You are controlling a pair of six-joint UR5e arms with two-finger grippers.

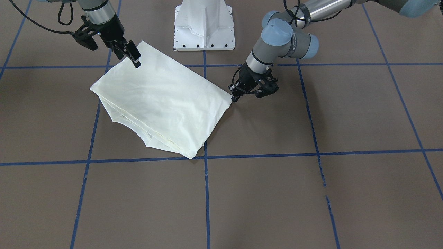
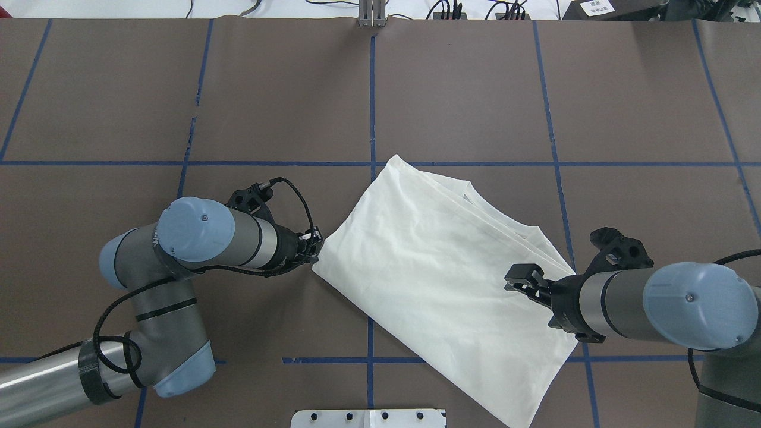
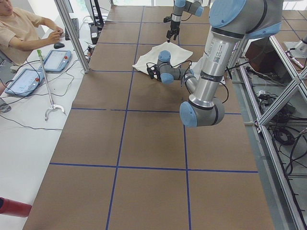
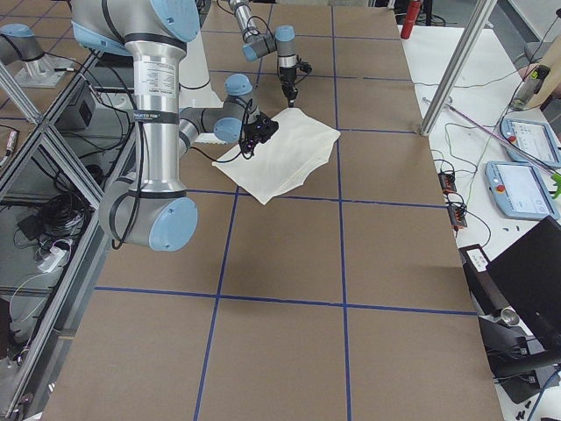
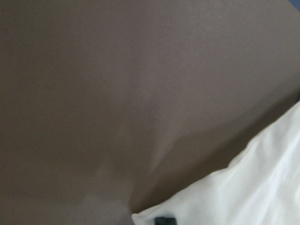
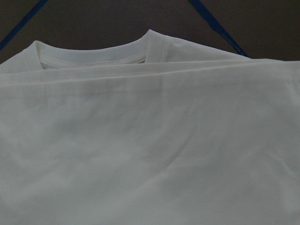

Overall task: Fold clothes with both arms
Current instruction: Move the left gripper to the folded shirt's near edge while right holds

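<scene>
**Left claw pinches a shirt corner; right claw hangs open over the cloth**

The black two-finger left claw point(image 1: 235, 98) is on a grey-and-silver jointed arm with light-blue caps point(image 2: 196, 233). It sits low at the table with its fingers drawn together on one pointed corner of the cream cotton shirt point(image 2: 440, 279). In its own wrist view the dark fingertips point(image 5: 165, 220) show at the bottom edge, on pale cloth just inside that corner. Bare brown surface fills the rest of that view.

From this claw the shirt spreads away as a slanted, folded rectangle lying flat, plain side up. Several layers are stepped along the edge that faces away from the robot.

Across the shirt from the left claw, the black two-finger right claw point(image 2: 516, 279) hangs over the cloth near the opposite short edge. Its fingers are parted and nothing is between them. The tips do not touch the fabric. Just ahead of this claw, the ribbed collar point(image 6: 89, 55) peeks out from under the folded layers.

Around both claws lies the brown paper-covered table point(image 1: 311, 193), crossed by blue tape lines point(image 1: 206, 193). Behind them stands the white pedestal base point(image 1: 204, 27).

Well beyond the left claw, past the table's edge, a person point(image 3: 19, 28) sits at a white bench with two grey handheld control screens point(image 3: 55, 60).
</scene>
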